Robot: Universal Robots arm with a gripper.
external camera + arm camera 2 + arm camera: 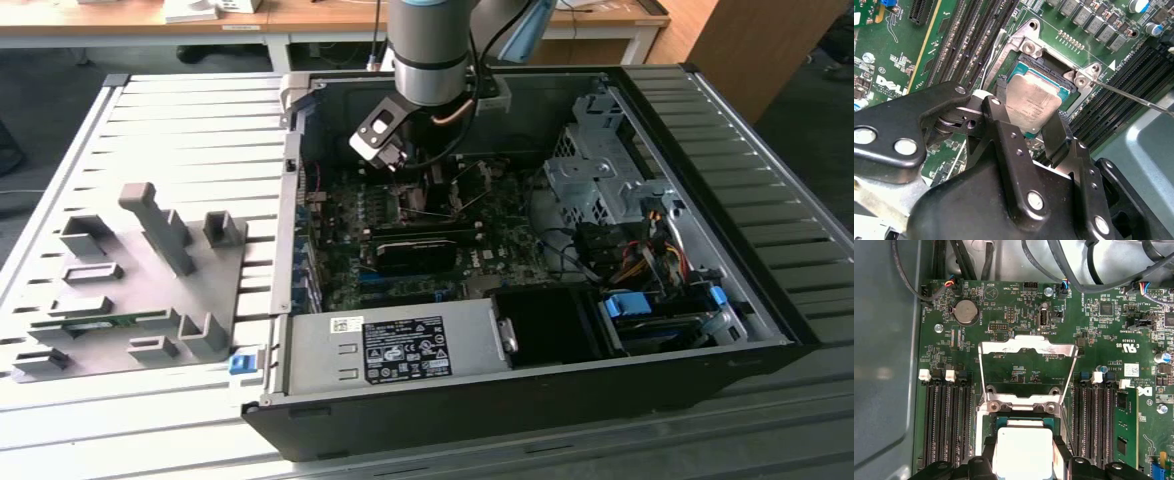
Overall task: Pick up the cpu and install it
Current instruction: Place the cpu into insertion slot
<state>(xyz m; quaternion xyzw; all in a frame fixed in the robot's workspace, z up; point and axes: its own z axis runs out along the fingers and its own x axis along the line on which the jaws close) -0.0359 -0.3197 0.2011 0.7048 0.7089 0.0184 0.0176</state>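
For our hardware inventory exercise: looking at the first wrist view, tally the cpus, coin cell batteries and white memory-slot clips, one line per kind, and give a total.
cpu: 1
coin cell battery: 1
white memory-slot clips: 4
Total: 6

The exterior view looks down from afar on the whole case (534, 410), mid-frame, while both wrist views look closely at its socket (1044, 65) (1024, 405).

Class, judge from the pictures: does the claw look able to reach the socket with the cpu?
Probably yes: the claw grips the cpu just over the socket, whose metal frame is flipped back, leaving it open.
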